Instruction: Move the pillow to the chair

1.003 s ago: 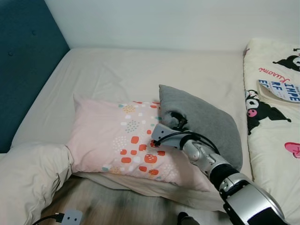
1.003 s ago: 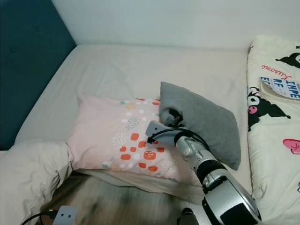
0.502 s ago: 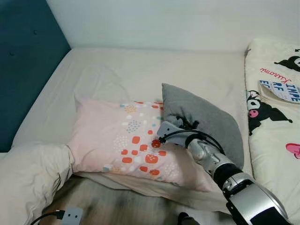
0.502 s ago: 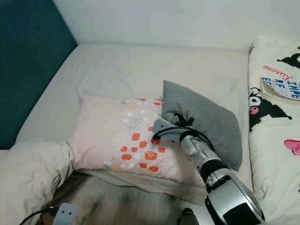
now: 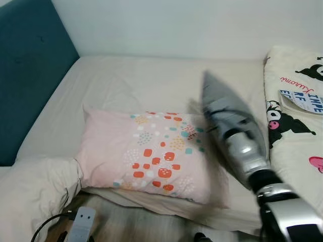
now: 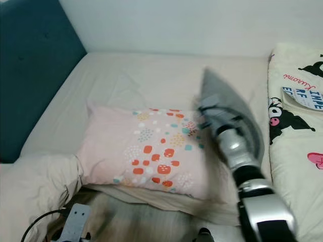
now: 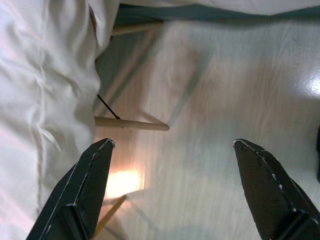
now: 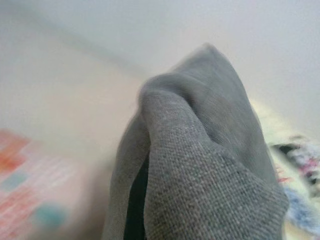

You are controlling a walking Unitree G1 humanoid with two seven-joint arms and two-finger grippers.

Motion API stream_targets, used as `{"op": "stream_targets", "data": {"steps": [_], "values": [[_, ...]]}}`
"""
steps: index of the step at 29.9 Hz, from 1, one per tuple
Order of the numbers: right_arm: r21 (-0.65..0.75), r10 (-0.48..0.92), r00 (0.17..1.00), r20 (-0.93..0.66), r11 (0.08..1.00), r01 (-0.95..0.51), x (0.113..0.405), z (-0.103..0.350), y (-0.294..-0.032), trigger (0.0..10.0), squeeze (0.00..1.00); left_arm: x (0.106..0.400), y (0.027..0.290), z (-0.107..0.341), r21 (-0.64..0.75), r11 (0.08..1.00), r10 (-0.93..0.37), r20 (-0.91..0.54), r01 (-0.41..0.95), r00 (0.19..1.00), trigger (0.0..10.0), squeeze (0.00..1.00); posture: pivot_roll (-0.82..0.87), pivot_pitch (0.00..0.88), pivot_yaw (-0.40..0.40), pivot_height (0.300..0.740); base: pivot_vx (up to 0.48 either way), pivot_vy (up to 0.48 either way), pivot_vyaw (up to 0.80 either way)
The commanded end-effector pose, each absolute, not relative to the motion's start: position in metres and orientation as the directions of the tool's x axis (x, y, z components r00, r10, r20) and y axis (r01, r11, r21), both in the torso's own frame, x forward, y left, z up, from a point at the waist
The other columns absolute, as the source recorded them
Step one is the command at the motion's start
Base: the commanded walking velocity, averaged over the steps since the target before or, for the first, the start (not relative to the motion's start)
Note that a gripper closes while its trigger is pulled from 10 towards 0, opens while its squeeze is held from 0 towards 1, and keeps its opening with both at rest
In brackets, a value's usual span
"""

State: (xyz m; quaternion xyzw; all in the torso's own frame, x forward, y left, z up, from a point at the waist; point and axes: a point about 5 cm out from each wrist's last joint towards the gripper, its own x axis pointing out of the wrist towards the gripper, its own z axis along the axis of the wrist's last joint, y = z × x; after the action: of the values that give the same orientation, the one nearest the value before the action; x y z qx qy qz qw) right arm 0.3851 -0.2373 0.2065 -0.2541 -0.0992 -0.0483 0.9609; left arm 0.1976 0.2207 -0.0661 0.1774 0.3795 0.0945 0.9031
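A pink patterned pillow (image 5: 146,154) lies at nine o'clock of the blurred grey pillow (image 5: 229,113); its long axis runs eleven-to-five, gripped by the right tool (image 8: 137,200); left tool (image 7: 172,165) spread wide.

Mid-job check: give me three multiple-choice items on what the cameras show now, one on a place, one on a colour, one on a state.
1. Where does the patterned pink pillow lie?
A. on the bed
B. on the floor
C. on a chair

2. What colour is the pillow in the right gripper?
A. blue
B. grey
C. white

3. How is the left gripper?
A. shut on cloth
B. shut, empty
C. open

Key: 1 A, it rests on the bed sheet; 2 B, the grey pillow is bunched in the grip; 3 C, its fingers stand apart above the floor.
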Motion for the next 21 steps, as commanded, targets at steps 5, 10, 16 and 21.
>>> {"op": "stream_targets", "data": {"steps": [5,10,16,21], "values": [[-0.441,-0.001,0.892,0.451,0.869,0.224,0.371,0.272,-0.245,0.0,0.0,0.192,0.218,-0.072,0.379,0.925,0.303,-0.695,-0.026,0.652,10.0,0.0,-0.23,0.119,0.134,0.74,0.0,0.0,0.32],[-0.43,0.227,0.756,0.614,0.899,0.08,0.35,0.334,-0.208,0.0,0.0,0.196,0.212,-0.072,0.37,0.929,0.286,-0.707,-0.006,0.647,10.0,0.0,-0.24,0.099,0.135,0.74,0.0,0.0,0.79],[-0.43,0.519,0.567,0.64,0.853,-0.295,0.327,0.349,-0.131,0.0,0.0,0.197,0.21,-0.072,0.361,0.932,0.289,-0.716,-0.017,0.635,10.0,0.0,-0.23,0.066,0.117,0.74,0.0,0.0,0.79],[-0.403,0.643,0.471,0.605,0.757,-0.515,0.31,0.338,-0.086,0.0,0.0,0.193,0.211,-0.074,0.362,0.932,0.288,-0.726,-0.008,0.625,10.0,0.0,-0.21,0.057,0.112,0.74,-0.274,0.0,0.79]]}}
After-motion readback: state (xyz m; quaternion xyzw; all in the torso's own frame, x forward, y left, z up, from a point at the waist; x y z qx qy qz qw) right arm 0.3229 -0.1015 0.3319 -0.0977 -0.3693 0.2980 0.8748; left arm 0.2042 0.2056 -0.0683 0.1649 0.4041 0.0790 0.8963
